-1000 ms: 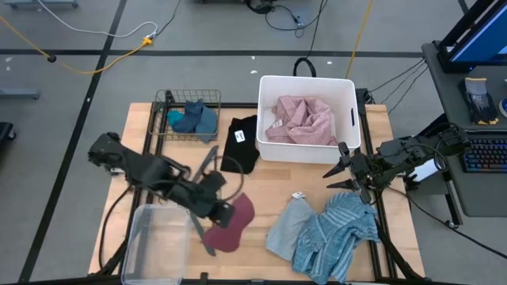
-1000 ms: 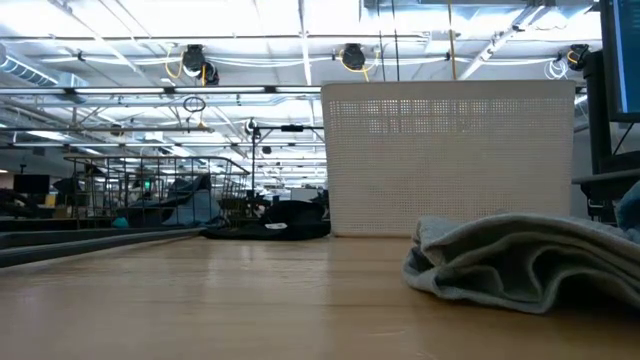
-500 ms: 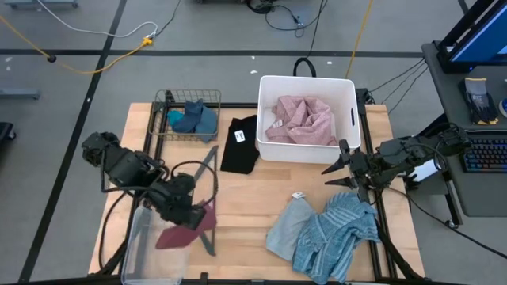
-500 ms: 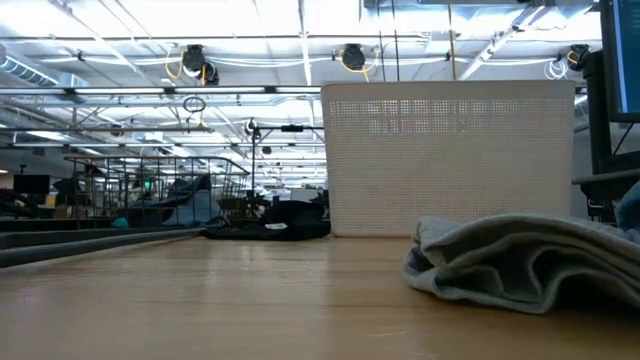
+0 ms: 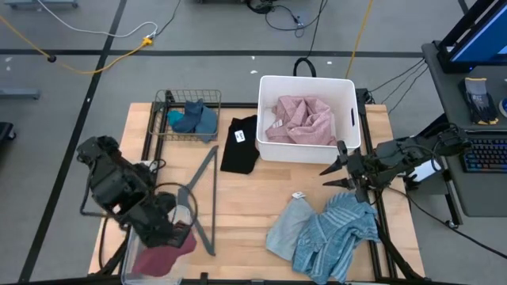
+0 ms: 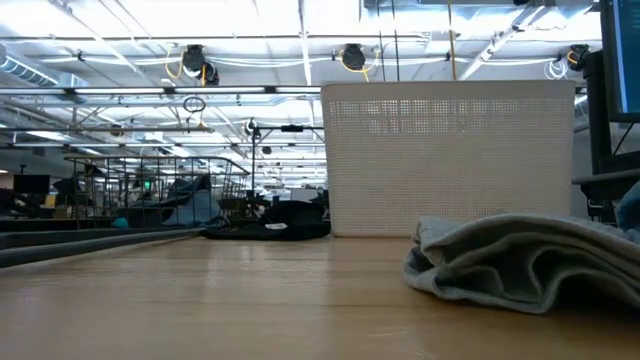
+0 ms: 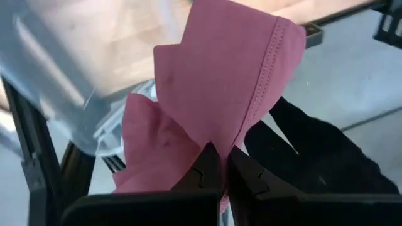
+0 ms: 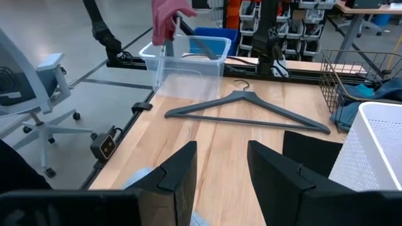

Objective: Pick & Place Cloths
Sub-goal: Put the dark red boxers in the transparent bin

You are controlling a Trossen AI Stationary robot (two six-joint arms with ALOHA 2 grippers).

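Note:
My left gripper (image 5: 170,233) is shut on the maroon cloth (image 5: 162,255) above the clear plastic bin (image 5: 133,237) at the table's near left corner. The right wrist view shows that cloth (image 8: 166,19) hanging over the bin (image 8: 185,59). My right gripper (image 5: 329,176) is open and hovers by the white basket's near right corner, touching nothing. The pink cloth (image 5: 301,119) lies in the white basket (image 5: 269,83), and the teal and dark blue cloths (image 5: 194,119) lie in the wire basket. The black cloth (image 5: 240,144), the pale grey-blue cloth (image 5: 287,229) and the blue striped one (image 5: 337,233) lie on the table. My left gripper (image 7: 221,164) pinches the maroon cloth between its two fingers at a bunched fold (image 7: 217,141) beside a stitched hem (image 7: 264,94). The cloth is lifted clear of the table and hangs slack from the fingers over the clear bin.
A grey hanger (image 5: 207,198) lies on the table between the bin and the cloths on the right. The white basket (image 6: 447,160) stands at the far middle and the wire basket (image 5: 168,99) at the far left. Bare wood shows in the middle (image 5: 245,206).
My left gripper has moved toward the table's left and near edges, carrying the maroon cloth from beside the hanger to above the clear bin. The cloth now hangs over the bin. My right arm has kept still.

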